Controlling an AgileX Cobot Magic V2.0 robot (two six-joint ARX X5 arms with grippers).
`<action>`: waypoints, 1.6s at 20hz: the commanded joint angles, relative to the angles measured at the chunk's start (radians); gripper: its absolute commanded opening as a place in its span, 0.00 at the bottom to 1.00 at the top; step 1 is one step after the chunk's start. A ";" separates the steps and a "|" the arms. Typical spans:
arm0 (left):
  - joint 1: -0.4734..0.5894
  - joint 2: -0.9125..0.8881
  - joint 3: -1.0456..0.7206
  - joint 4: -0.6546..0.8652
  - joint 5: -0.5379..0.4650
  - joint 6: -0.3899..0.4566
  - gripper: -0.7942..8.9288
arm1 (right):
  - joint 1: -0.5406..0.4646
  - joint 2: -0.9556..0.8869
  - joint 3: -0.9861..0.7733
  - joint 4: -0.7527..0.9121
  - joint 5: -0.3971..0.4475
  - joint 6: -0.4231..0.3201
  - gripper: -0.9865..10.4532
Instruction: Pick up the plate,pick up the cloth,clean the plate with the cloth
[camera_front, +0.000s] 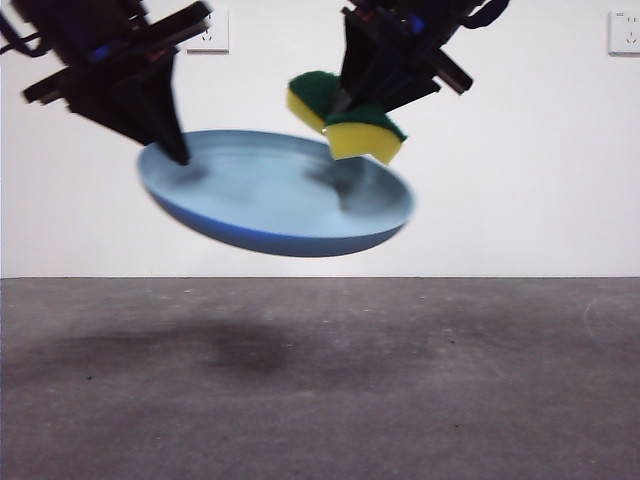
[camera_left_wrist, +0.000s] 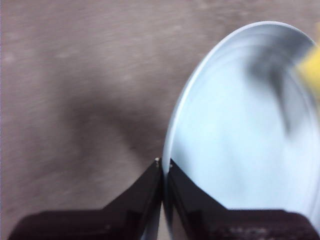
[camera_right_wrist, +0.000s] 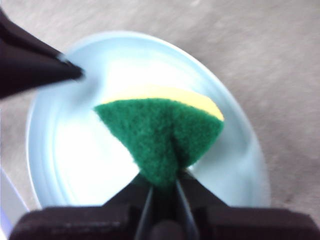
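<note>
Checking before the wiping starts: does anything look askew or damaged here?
The sponge is folded sharply in the right gripper, squeezed at its middle. The plate hangs tilted in the air, pinched by one rim in the left gripper. No damage shows.

Grey matte table (camera_front: 420, 400), faint dark shadow (camera_front: 240, 345) on it

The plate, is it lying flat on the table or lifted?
Lifted and tilted: the plate hangs above the table, its rim pinched by the left claw, its shadow below.
</note>
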 joint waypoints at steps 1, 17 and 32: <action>-0.058 -0.002 -0.005 0.038 0.005 -0.046 0.07 | 0.026 0.032 -0.004 0.010 0.032 0.009 0.07; -0.062 -0.006 -0.005 0.100 0.135 -0.095 0.07 | 0.095 0.036 -0.004 -0.117 0.640 -0.004 0.07; -0.036 -0.009 -0.005 0.198 0.135 -0.122 0.07 | 0.101 0.041 -0.004 -0.257 0.185 -0.002 0.07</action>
